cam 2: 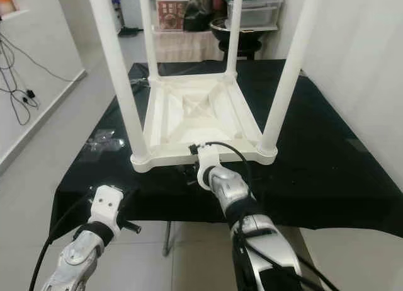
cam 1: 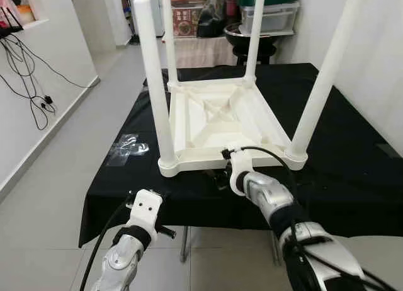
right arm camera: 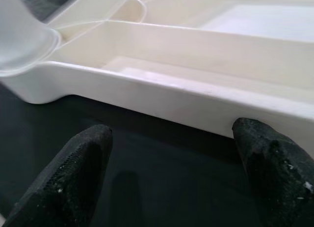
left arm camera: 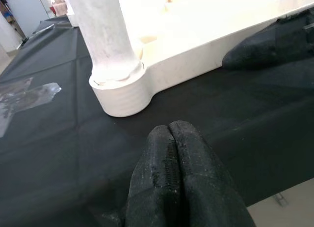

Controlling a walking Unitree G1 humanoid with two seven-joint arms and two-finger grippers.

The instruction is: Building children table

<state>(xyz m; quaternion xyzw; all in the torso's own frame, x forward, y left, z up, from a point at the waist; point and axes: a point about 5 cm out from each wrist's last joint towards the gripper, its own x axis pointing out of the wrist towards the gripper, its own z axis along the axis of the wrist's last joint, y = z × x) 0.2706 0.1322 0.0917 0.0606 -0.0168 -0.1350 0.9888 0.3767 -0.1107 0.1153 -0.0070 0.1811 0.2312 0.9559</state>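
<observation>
Right now the right gripper (right arm camera: pixel 171 178) is sitting with fingers spread wide, holding nothing — the upturned white table (cam 1: pixel 217 118) is lying straight ahead, its near edge running crosswise between the 2 fingertips. The left gripper (left arm camera: pixel 171 138), fingers pressed together and empty, is hanging farther back.

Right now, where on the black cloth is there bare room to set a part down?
Widest bare cloth lies right of the upturned white table, toward the wall. A narrower strip runs left of it, past the clear plastic wrap. The front edge is crowded: the right gripper, open, sits at the table's rim, the left gripper, shut, by the near-left leg.
</observation>
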